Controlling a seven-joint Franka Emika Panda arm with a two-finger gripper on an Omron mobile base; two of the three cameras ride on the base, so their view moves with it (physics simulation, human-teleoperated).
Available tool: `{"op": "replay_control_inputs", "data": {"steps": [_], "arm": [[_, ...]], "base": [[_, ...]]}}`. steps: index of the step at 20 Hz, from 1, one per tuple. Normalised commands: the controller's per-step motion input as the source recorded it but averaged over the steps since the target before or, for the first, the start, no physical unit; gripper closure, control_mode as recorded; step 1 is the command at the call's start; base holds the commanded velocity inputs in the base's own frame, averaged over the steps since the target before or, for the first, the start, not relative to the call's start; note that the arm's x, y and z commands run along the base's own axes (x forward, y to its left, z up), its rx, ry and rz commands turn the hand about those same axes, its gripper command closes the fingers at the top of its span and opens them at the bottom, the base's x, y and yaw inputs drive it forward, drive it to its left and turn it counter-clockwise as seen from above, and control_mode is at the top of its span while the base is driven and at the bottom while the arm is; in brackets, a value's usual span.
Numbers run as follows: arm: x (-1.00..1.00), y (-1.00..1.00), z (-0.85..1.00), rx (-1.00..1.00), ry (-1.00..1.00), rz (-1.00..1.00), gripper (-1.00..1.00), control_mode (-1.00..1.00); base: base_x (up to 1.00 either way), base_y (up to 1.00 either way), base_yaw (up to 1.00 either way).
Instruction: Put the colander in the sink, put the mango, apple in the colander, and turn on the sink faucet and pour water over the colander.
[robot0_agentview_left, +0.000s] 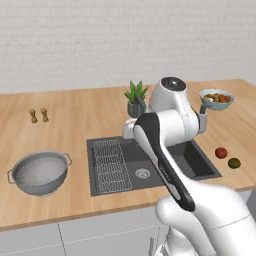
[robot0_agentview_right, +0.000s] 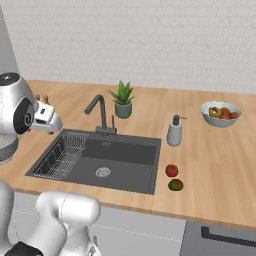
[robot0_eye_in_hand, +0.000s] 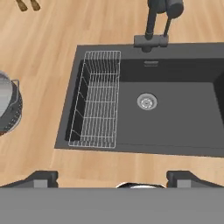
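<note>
- Plainly the tool (robot0_eye_in_hand: 111, 178) stands released, its two dark tips spread wide at the bottom of the hand view with nothing between them, looking down over the front edge of the sink (robot0_eye_in_hand: 175, 118)
- By my reading the first step is in hand: the colander (robot0_agentview_left: 40, 172) is not yet in the basin, so fetching it comes first
- Off to the left of the sink, well apart from it, the colander sits upright on the table (robot0_agentview_left: 75, 125); in the hand view only its rim and one loop handle peek in at the left edge
- For the next move the tool must swing left, come down over the colander's rim or a handle, and close there; the thin perforated wall will likely want a square grip
- Inside the sink, a wire rack (robot0_agentview_left: 111, 165) fills the left part, so the colander probably has to land on the bare floor near the drain (robot0_agentview_left: 142, 173)
- Behind the basin rises the faucet (robot0_agentview_right: 100, 114), its spout slanting over the water side; a carried colander should pass clear of it
- Right of the sink lie the apple (robot0_agentview_right: 172, 170) and the mango (robot0_agentview_right: 175, 185), close together, untouched
- Farther round stand a potted plant (robot0_agentview_right: 122, 100), a soap dispenser (robot0_agentview_right: 174, 132), a fruit bowl (robot0_agentview_right: 220, 114) and two small shakers (robot0_agentview_left: 38, 115), none in the path
</note>
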Motion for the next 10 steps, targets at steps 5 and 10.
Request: {"op": "replay_control_inputs", "data": {"steps": [5,10], "arm": [[0.36,0.96,-0.45,0.15,0.11,-0.14,-1.0,-1.0],[0.73,0.86,-0.48,0.09,0.26,-0.16,-1.0,-1.0]], "base": [[0.0,0.0,0.0],[0.0,0.0,0.0]]}}
